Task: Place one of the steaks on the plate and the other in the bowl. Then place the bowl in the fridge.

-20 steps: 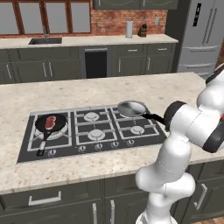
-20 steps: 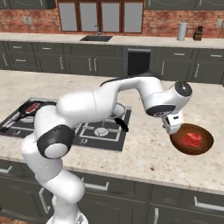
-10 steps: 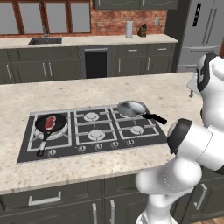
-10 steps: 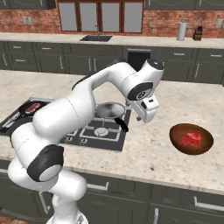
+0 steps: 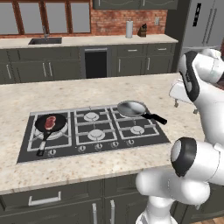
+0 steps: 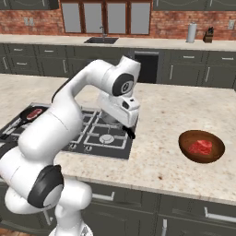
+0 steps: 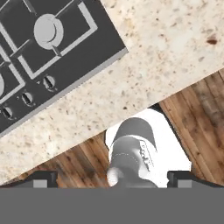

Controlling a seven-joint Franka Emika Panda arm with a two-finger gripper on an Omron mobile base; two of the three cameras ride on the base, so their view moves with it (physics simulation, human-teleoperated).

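One steak (image 6: 201, 147) lies in the dark reddish-brown bowl (image 6: 186, 138) on the counter, right of the stove. The other steak (image 5: 50, 122) lies in the black frying pan (image 5: 61, 118) on the stove's left burner; it also appears small at the left edge of the right base view. My gripper (image 6: 122, 121) hangs open and empty over the stove's right edge, well left of the bowl. Its fingertips (image 7: 42, 177) stand wide apart in the hand view, looking down on the stove corner and counter edge. The fridge (image 5: 203, 24) stands at the back right. The plate is out of view.
A shiny silver pan (image 5: 131, 107) with a dark handle sits on the stove's back right burner, close under my hand. The stove (image 5: 94, 131) is set into the island counter (image 6: 170, 115). Behind are a sink counter and dark cabinets.
My arm has swung left from just above the bowl to the stove's right side. The gripper stayed open, and the steak stays in the bowl.
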